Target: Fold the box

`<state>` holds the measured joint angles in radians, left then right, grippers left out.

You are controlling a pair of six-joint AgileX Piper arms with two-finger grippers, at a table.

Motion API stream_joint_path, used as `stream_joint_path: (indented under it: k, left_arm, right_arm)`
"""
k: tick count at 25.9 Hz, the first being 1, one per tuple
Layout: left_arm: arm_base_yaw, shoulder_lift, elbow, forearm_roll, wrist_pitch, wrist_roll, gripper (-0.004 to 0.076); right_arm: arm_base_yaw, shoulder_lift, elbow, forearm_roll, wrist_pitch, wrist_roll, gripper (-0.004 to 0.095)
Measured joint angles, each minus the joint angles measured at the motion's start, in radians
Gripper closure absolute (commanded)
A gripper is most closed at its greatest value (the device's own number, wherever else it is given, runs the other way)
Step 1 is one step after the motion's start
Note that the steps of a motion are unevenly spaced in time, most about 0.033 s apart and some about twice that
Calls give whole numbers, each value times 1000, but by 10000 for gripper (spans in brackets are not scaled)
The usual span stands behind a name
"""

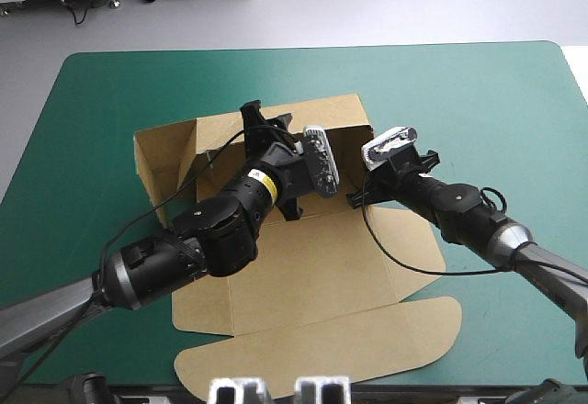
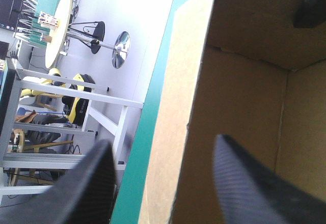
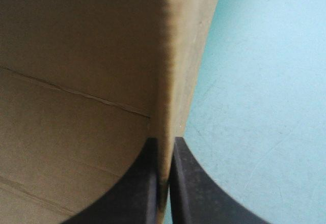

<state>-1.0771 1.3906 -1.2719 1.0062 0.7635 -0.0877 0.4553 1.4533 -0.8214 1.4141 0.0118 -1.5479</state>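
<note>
Currently the box (image 1: 312, 275) sits mid-surface on the teal-green cover (image 1: 478, 92). Far and side walls are up, and the lid lies flat toward the near edge. Left pincer (image 2: 163, 142) is released, straddling the far wall (one black finger inside the tray, the other outside over the cover). Right pincer (image 3: 164, 142) is clenched on the right wall's edge, with the board pinched between its tips.
</note>
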Motion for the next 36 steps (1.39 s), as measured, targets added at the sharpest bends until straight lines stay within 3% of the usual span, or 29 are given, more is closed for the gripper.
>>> stream_joint_path:
  k: [3,6,8,11,16,19,25,36]
  left_arm:
    - [6,-42,-5,1,3,-14,708]
    - [82,-58,-66,-82,3,-10,708]
    - [203,-65,-133,-216,11,28,708]
    - [444,-76,-211,-494,40,159,708]
    - [714,-79,-223,-790,88,271,708]
    - [860,-79,-223,-925,143,302,710]
    - [1053,-79,-209,-1071,216,320,712]
    - [1111,-80,-174,-1150,276,320,712]
  right_arm:
    - [-43,2,-20,-13,79,-20,928]
    - [-103,5,-78,-136,227,35,928]
    - [-150,7,-145,-307,336,178,928]
    - [-224,7,-281,-656,548,483,928]
    - [-283,7,-450,-924,814,814,928]
    - [-297,7,-531,-1008,953,929,928]
    - [-299,25,-610,-1089,1101,1037,928]
    - [-305,268,-739,-1146,1163,1180,927]
